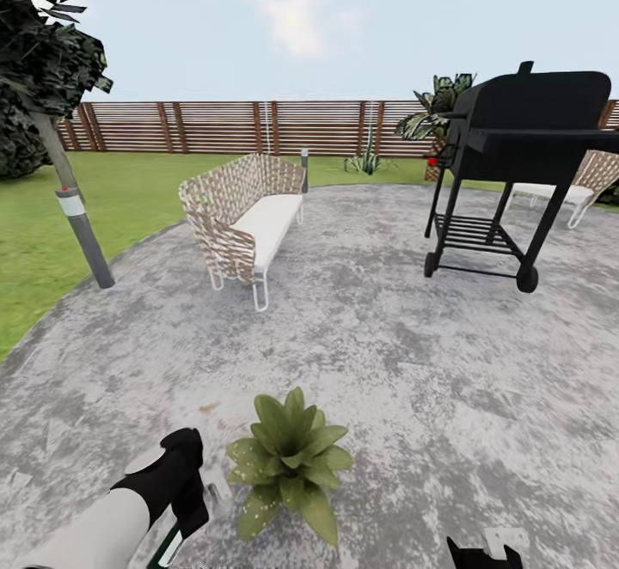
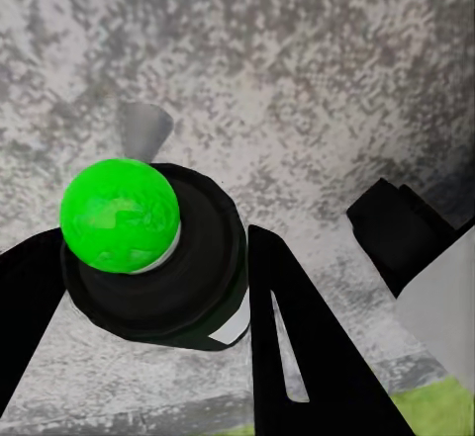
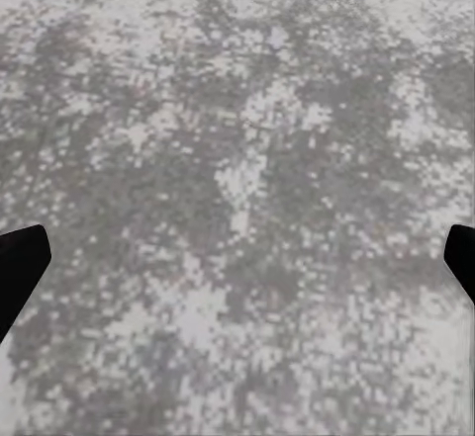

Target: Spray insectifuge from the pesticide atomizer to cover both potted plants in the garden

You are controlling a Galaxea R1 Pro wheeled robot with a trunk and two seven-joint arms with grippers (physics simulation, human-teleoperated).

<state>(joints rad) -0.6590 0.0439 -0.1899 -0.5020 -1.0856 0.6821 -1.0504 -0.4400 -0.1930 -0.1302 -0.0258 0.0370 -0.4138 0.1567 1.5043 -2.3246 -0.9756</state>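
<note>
Here we hold the pesticide atomizer between the fingers of our left gripper: in the left wrist view its round dark body sits clamped by a black finger on each side, topped by a bright green ball, and it hangs above the mottled grey paving. In the head view our left gripper hovers low over the patio, just beside one potted plant, a low rosette of broad green leaves standing near the patio's closest edge; we cannot make out a second such rosette. Our right gripper is spread wide, holding nothing, with only its dark fingertips at the sides of its wrist view above bare paving. We judge the bottle small, stiff and light, probably smooth-walled, so it could twist or slide in a loose pinch; the sound place to hold it is across the thick round body below the cap, as we do, leaving the green top free and pointed toward the leaves. A woven bench and a black barbecue grill stand well apart from the plant, farther across the patio.
</note>
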